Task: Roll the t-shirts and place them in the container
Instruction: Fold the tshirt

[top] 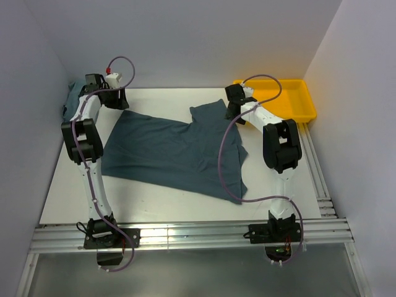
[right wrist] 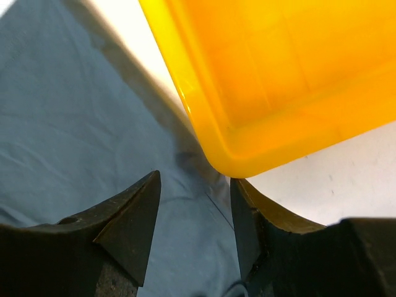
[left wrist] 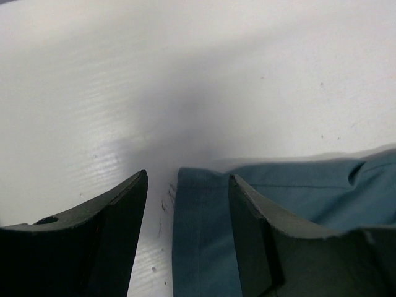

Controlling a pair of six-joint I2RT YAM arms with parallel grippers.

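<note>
Slate-blue t-shirt (top: 179, 151) flat on counter (top: 154, 201); left claw (left wrist: 187, 176) apart at its edge, right claw (right wrist: 195, 178) apart beside yellow tray (top: 291, 99).

One t-shirt (top: 179, 151), one bunched cloth (top: 71, 99), one yellow tray (top: 309, 102), two arms (top: 86, 142) (top: 281, 145).

No legible text or labels anywhere

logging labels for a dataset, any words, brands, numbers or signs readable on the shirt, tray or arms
No readable text in any view.
t-shirt: plain, no print or tag showing.
yellow tray: no label or stamp visible.
left arm and right arm: no legible marking; any at their bases is too small to tell.
</note>
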